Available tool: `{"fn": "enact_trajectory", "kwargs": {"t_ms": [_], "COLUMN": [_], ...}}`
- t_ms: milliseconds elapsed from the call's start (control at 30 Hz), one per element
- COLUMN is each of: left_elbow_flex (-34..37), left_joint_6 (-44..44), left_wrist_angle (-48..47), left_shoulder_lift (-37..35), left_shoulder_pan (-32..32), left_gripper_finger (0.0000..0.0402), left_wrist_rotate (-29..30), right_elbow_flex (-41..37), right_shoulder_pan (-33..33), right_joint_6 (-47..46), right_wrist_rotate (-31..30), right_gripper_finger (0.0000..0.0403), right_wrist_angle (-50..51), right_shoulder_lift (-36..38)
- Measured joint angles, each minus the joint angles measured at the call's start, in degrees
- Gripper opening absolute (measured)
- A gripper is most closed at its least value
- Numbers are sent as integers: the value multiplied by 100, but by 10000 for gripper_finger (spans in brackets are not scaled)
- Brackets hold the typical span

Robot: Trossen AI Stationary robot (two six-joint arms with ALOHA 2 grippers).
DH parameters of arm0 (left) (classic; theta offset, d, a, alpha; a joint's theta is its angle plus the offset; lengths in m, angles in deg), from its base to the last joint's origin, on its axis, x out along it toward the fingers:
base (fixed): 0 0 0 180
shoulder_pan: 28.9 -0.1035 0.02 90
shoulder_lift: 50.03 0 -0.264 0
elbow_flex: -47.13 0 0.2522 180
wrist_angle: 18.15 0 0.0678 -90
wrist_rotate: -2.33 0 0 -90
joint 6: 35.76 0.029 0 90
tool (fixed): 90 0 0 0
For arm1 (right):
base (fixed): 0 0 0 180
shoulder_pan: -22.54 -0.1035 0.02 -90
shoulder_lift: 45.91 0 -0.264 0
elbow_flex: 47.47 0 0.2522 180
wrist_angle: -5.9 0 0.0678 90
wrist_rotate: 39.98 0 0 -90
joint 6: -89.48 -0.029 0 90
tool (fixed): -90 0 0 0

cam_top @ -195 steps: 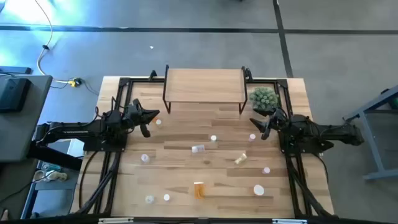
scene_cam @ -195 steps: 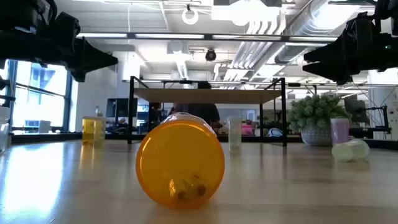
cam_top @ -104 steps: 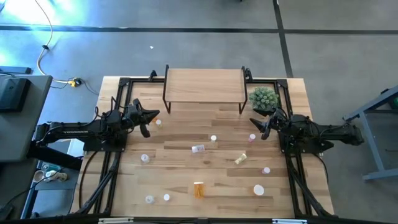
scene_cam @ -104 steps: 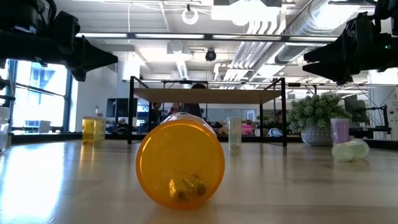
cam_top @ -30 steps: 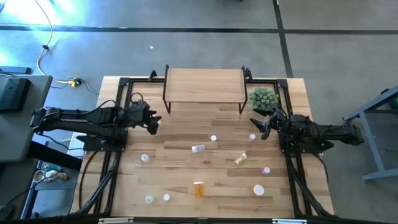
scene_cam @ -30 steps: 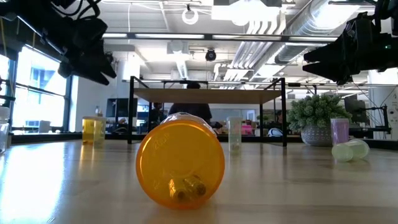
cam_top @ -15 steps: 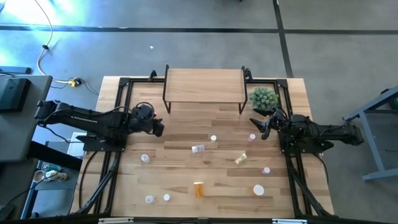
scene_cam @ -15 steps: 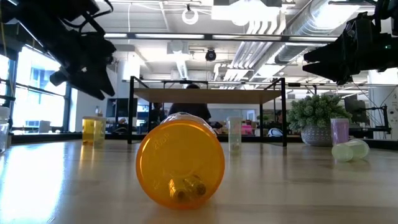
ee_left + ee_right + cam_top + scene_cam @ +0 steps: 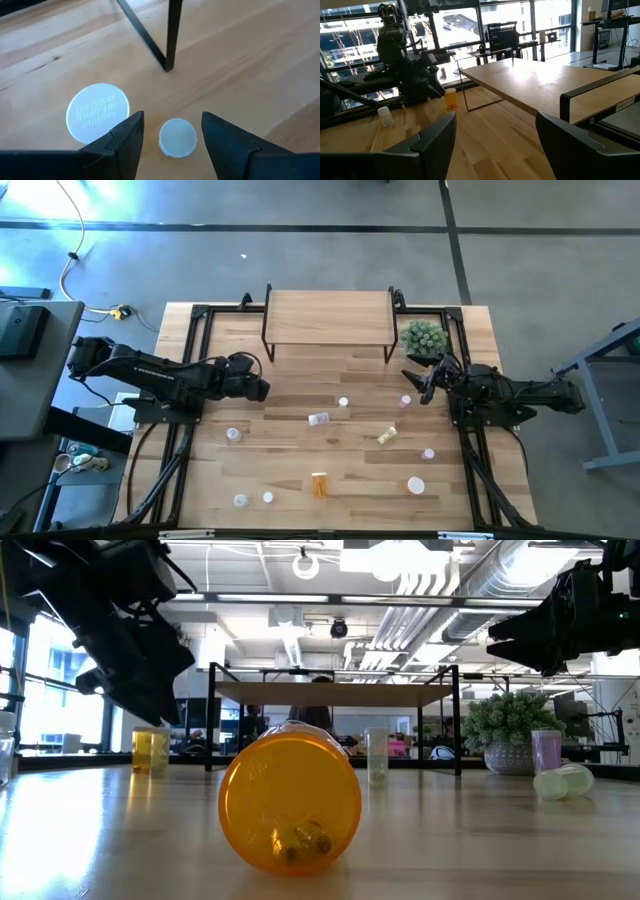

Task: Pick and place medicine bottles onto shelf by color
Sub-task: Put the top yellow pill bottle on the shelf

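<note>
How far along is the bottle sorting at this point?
Nothing is done: the shelf top is bare. In hand: the left end effector, open, hangs over a white-capped bottle near a shelf leg. Left: all the bottles, including the orange bottle. The right end effector waits open by the plant.

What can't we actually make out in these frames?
- Low view: the lying orange bottle fills the foreground and hides the table behind it.
- Left wrist view: colour of the two bottles under the left gripper; only white caps show.
- High view: bottle colours mostly too small; left gripper hides what is beneath it.

Faint, unreadable embossed lettering on white cap (image 9: 98,112).
</note>
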Motion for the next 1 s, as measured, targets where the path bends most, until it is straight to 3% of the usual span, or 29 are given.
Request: {"fn": "enact_trajectory", "kwargs": {"t_ms": [533, 1000], "left_elbow_flex": [0, 0], "left_joint_6": [-147, 11], "left_wrist_angle": [197, 216], "left_shoulder_lift": [690, 763], "left_shoulder_pan": [4, 7], "left_gripper_finger": [185, 103], "left_wrist_rotate": [-88, -131], "right_elbow_flex": [1, -1], "right_shoulder_pan": [-2, -1], "right_joint_6": [0, 1], "right_wrist_rotate": [2, 1], "right_gripper_finger": [264, 264], "right_wrist_angle": [0, 0], "right_shoulder_lift": [0, -1]}}
